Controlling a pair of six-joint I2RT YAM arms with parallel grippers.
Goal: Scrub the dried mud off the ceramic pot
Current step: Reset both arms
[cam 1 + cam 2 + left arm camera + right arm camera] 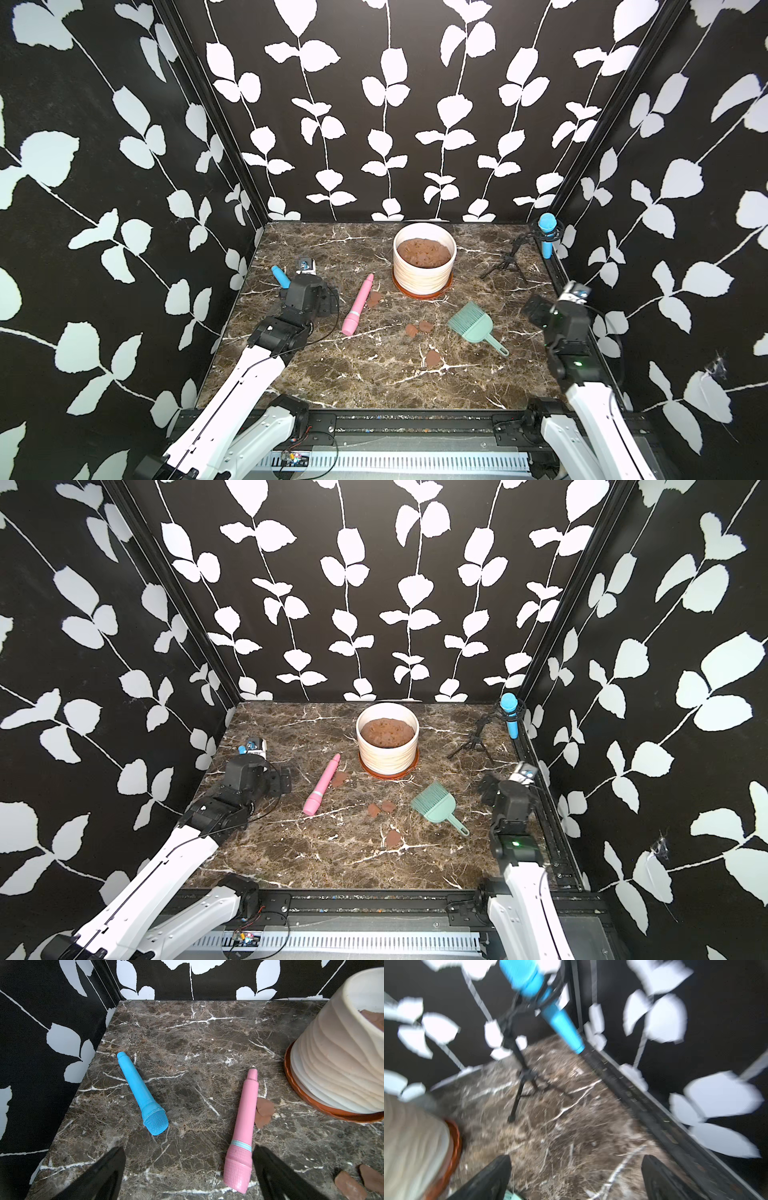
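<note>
While the left gripper [189,1155] and right gripper [576,1160] are both hanging spread and empty, the round ribbed cream-white ceramic pot [422,276] is standing toward the back of the brown marble table [332,374], with flat reddish-brown dried mud chips [411,330] lying in front of it.

The near strip of the surface [332,386] is left bare and open to approach. The ceramic pot [424,266] is hemmed by a pink microphone [358,305] on its left and a green brush [471,324] near its front right. The gap between them is strewn only with flat dried mud [419,328] chips. The far right corner is blocked by a tripod [505,266].
</note>
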